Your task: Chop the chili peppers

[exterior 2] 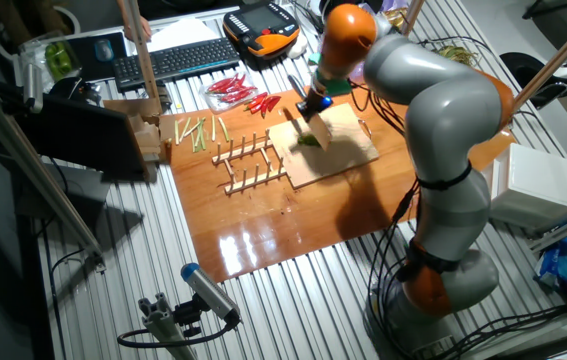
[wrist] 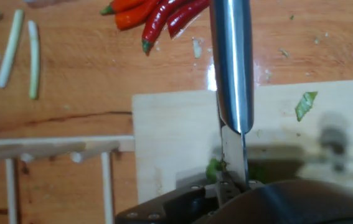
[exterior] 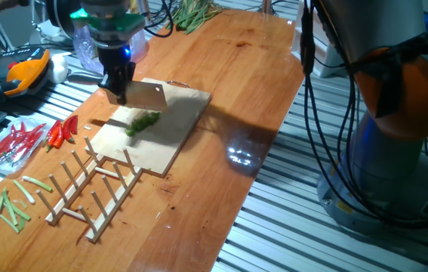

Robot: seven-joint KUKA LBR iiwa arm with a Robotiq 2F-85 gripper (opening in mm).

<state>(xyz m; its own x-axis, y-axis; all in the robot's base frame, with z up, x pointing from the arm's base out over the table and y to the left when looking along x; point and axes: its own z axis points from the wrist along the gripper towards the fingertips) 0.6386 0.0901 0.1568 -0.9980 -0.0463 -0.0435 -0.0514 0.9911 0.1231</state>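
In one fixed view the tool was clamped on a knife, its broad blade hanging just above the chili peppers, a small green clump lying near the middle of the wooden board. Red chilies lay left of the board, a wooden rack just nearer, and pale stalk sticks at the near left of the desk.

In the other fixed view the arm reached over the board from the right, the green pieces under the blade, the rack just beside the board's left edge.

In the hand view the knife handle ran down the middle; the jaws themselves were hidden, so the grip is judged from the held knife. A green bit showed beside the blade, and a loose scrap lay to the right on the board.

Judged risks: a cut landing beside the clump would scatter pieces off the board, and a pass drifting left could strike the rack
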